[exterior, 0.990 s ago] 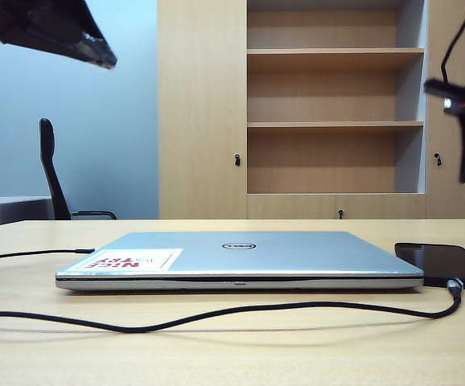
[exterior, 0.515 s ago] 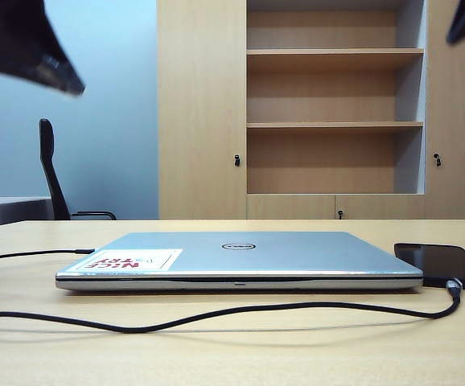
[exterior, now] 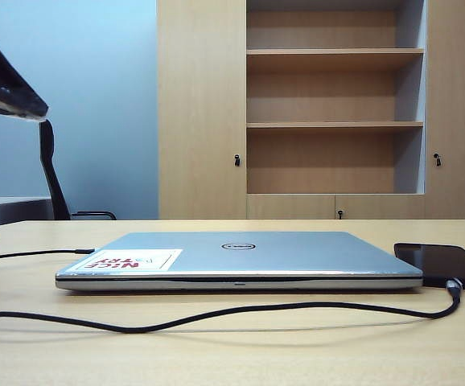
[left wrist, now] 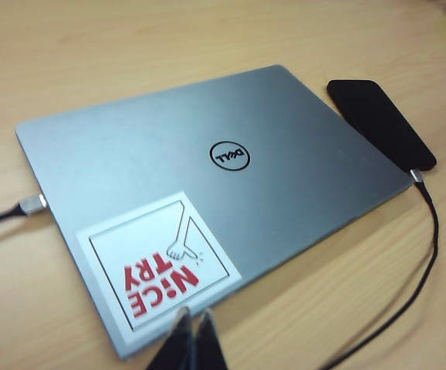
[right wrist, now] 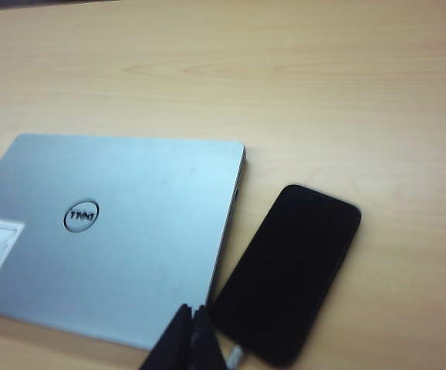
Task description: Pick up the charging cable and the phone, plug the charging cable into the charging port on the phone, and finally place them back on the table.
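Hovering shut above table point(exterior: 232, 354): left pincer point(left wrist: 193, 327), right pincer point(right wrist: 190, 327); shelf cabinet point(exterior: 200, 112) behind.

An office — laptop point(exterior: 240, 259), desk chair point(exterior: 53, 170), shelf cabinet point(exterior: 333, 108).

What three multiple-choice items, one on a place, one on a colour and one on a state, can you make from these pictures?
1. Where does the phone lie?
A. on the laptop
B. on the table beside the laptop
C. on a shelf

2. What colour is the charging cable?
A. white
B. red
C. black

3. How are the left gripper and right gripper?
A. both shut, empty, above the table
B. both open
C. one holds the phone

Key: 1 B, the phone rests at the laptop's side; 2 C, the cord is black; 3 A, each wrist view shows fingertips together, holding nothing.
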Available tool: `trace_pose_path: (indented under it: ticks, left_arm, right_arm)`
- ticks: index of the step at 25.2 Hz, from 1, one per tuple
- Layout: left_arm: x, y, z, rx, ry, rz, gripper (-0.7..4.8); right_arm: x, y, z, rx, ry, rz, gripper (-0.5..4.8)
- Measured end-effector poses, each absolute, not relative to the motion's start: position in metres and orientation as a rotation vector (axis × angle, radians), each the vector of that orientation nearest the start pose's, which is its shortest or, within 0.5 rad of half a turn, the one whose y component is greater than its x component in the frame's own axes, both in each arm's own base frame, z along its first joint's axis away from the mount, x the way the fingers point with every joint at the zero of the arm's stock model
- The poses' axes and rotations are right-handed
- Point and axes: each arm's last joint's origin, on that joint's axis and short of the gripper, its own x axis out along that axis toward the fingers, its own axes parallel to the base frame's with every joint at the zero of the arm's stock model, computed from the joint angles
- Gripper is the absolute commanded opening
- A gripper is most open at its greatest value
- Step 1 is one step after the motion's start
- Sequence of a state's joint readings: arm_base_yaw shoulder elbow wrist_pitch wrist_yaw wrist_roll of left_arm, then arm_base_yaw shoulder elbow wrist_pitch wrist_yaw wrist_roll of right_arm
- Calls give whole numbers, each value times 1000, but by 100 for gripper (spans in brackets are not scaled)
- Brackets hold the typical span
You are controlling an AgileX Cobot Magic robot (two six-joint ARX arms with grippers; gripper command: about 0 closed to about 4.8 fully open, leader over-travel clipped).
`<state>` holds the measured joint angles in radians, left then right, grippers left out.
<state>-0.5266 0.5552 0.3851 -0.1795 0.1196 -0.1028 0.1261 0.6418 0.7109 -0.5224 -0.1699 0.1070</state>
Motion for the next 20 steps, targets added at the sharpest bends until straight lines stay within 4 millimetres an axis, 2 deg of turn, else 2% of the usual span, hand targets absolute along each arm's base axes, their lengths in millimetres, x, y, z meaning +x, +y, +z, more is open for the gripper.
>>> trace_pose_path:
  ticks: [4, 8, 12, 17, 20]
  left_arm:
    - [109, -67, 206, -17, 344, -626, -6]
    - [109, -67, 195, -19, 327, -628, -5]
    - [110, -68, 189, -31, 271, -632, -6]
    - [109, -67, 168, -34, 247, -634, -6]
    - [109, -67, 166, -33, 249, -634, -6]
  right_arm:
    - [120, 20, 264, 115, 482, 267, -4]
    - [113, 18, 247, 108, 445, 240, 5]
    - [105, 18, 241, 113, 414, 270, 4]
    - [101, 18, 240, 114, 386, 279, 4]
    - [101, 18, 240, 114, 387, 279, 4]
